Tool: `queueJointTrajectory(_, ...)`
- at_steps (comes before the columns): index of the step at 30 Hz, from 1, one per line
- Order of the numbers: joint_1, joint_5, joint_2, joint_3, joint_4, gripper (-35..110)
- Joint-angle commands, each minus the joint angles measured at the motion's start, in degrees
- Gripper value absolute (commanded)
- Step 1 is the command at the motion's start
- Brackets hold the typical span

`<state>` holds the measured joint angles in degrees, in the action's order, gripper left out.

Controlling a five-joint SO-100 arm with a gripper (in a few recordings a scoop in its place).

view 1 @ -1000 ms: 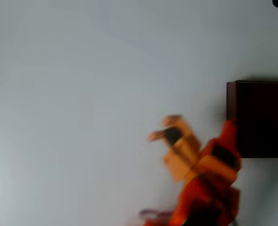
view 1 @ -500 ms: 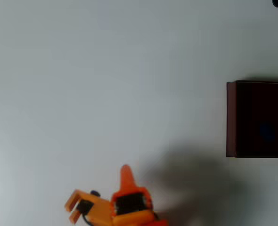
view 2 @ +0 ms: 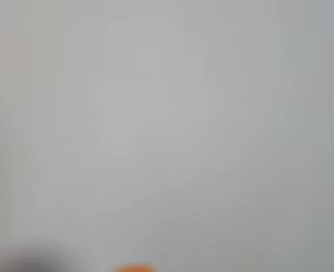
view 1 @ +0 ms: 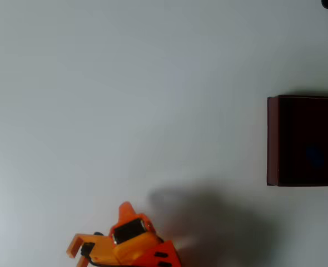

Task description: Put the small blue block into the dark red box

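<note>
**Block in box; gripper at the near edge, well apart**

**Position of the task items.** In the overhead view the dark red box [view 1: 304,141] sits at the right edge of the table [view 1: 125,100], cut off by the frame on its right side. A faint blue patch on the box's dark floor, right of centre, is judged to be the small blue block [view 1: 314,156]. It is dim and soft-edged, so its long axis cannot be read. On that reading the block is inside the box and the placement itself looks complete.

**Governing relation.** The gripper [view 1: 73,248] lies at the bottom edge, left of centre. The box and block lie to its right and further up the picture, well apart from it, with bare table between. The fingers point toward the picture's left, away from the box.

**Gripper state.** Two orange fingers stand apart with a gap between them and nothing held (the claw is released). The wrist view is blurred: pale table surface and a sliver of orange at the bottom edge.

**Materials and shapes.**
- Box: thin maroon walls, straight edges, square corners, very dark matt interior.
- Table: plain, smooth, pale grey, no markings.
- Arm: bright orange moulded parts with a black insert; it casts a broad soft shadow to its right.
</note>
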<state>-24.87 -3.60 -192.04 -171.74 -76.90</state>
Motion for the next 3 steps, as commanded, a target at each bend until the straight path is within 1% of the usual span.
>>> queueJointTrajectory(1, -1.1, -0.7, -0.3, -0.4, -0.3, 0)
queueJointTrajectory(3, -1.1, -0.7, -0.3, -0.4, -0.3, 0)
